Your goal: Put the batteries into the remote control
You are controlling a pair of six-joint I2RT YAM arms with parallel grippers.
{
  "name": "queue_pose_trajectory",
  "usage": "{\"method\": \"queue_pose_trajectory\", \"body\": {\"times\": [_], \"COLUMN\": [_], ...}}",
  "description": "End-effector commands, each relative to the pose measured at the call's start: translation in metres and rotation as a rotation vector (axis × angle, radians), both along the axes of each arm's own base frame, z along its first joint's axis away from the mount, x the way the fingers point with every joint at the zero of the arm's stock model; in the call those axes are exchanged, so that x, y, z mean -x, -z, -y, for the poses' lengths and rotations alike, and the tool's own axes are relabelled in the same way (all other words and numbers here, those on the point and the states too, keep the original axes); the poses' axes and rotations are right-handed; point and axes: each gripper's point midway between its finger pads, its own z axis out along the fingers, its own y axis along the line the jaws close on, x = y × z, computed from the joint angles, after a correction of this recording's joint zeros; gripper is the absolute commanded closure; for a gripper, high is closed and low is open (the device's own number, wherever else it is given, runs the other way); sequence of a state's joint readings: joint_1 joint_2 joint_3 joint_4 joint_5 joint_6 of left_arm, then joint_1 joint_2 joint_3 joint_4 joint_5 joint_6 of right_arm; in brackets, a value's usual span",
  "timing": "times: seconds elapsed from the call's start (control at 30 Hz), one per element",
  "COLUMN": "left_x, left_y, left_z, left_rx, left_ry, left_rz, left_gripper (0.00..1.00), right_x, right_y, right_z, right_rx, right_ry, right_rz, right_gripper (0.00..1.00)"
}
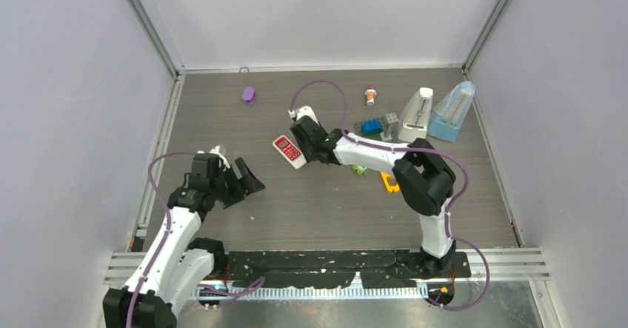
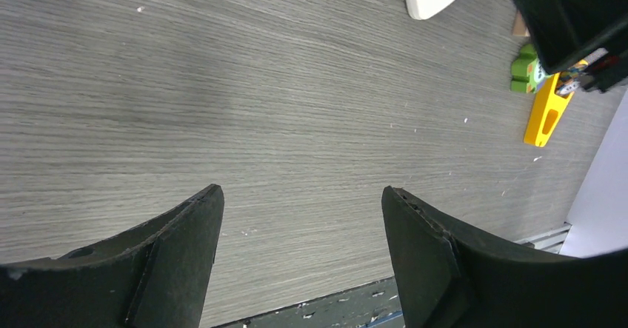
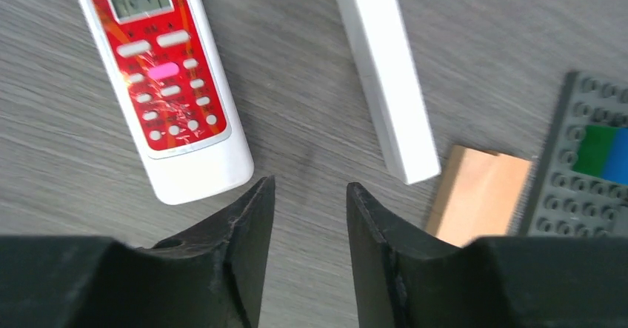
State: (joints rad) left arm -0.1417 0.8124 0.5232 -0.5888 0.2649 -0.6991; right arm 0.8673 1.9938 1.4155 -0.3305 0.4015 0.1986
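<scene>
The remote control (image 1: 289, 151) lay face up, its screen and red button panel showing, around the middle of the table (image 1: 311, 209). The right claw (image 3: 309, 187) hovered just beside its button end, released, with a narrow gap between the fingers and nothing in it. A green toy (image 1: 359, 169) lay close by that arm's forearm. A purple object (image 1: 249, 95) and a red-orange toy figure sat near the far edge. The left claw (image 2: 300, 195) hung spread wide and holding nothing, toward the left edge.
</scene>
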Motion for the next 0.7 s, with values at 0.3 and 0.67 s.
{"method": "queue_pose_trajectory", "body": {"times": [0.3,0.67], "left_x": [0.020,0.067], "left_y": [-0.114,-0.166], "left_z": [-0.046,-0.070], "left_rx": [-0.212,-0.233], "left_ry": [-0.060,-0.174], "left_rz": [0.370,0.549], "left_gripper": [0.00,0.00], "right_x": [0.053,0.161], "right_y": [-0.178,-0.278], "right_z": [0.101,0.294], "right_rx": [-0.243,-0.540], "right_ry": [0.235,0.588], "right_rz": [0.229,0.569], "right_gripper": [0.01,0.05]}}
